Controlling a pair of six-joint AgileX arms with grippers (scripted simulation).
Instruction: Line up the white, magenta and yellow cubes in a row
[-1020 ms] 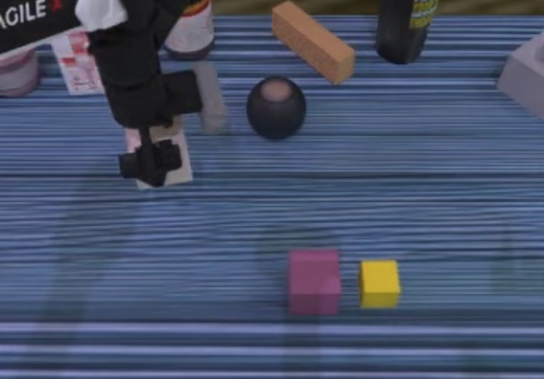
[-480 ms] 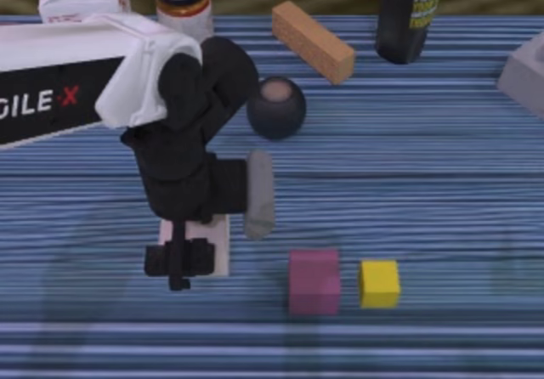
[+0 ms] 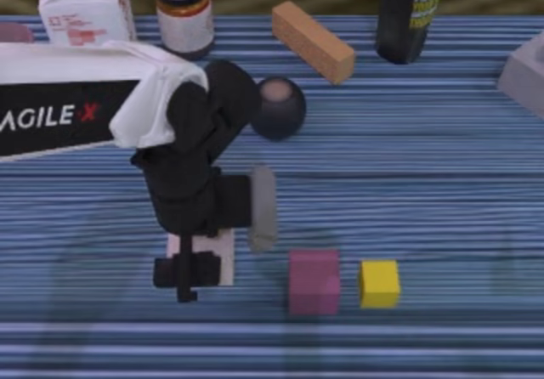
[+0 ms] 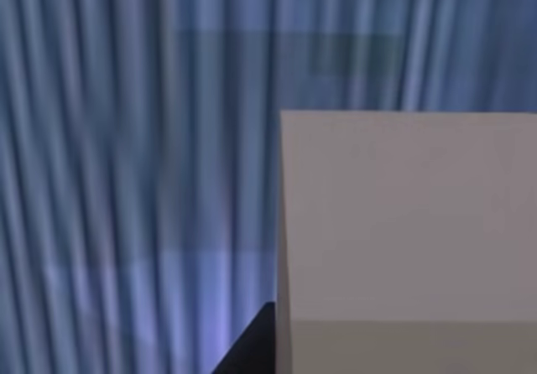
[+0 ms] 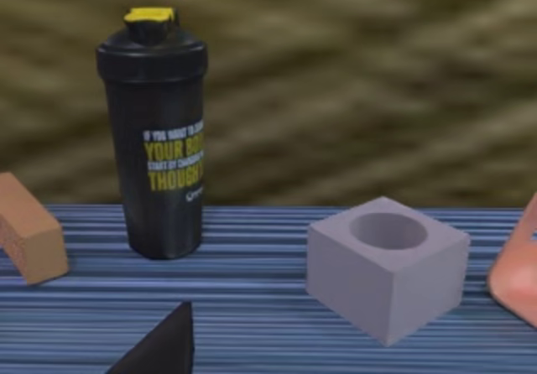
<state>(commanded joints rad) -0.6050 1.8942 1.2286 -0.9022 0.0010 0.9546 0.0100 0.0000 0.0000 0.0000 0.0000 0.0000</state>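
1. White cube (image 3: 212,256), seen from the top view, sits under the left gripper (image 3: 182,274) toward the table's (image 3: 442,183) front-left. The black fingers seem clamped across its near part, and only a pale strip shows past the wrist. It lies left of the magenta cube (image 3: 314,280), apart from it, with the yellow cube (image 3: 379,283) just beyond on the right.

2. Same view, room to move: bare striped surface separates white and magenta, so I judge a short slide rightward is open. The front edge of the table runs close below the row, which leaves little margin there. A dark ball (image 3: 278,107), a tan block (image 3: 312,41), a jar (image 3: 182,9), a carton (image 3: 85,5) and a black shaker bottle (image 3: 410,14) all stand well back, out of the way.

3. Left wrist view: a flat, matte face of the white cube (image 4: 407,223) fills much of the picture, sharp-edged, over blue planks. It looks rigid and light, I would guess, not slippery. Opposite flat sides look like the best hold. One dark finger tip (image 4: 252,349) shows at its edge.

4. Right wrist view: the right gripper is parked off at the right, with only a dark tip in sight, so I cannot tell its state. Ahead stand the shaker bottle (image 5: 159,131) and a grey block with a round hollow (image 5: 386,265).
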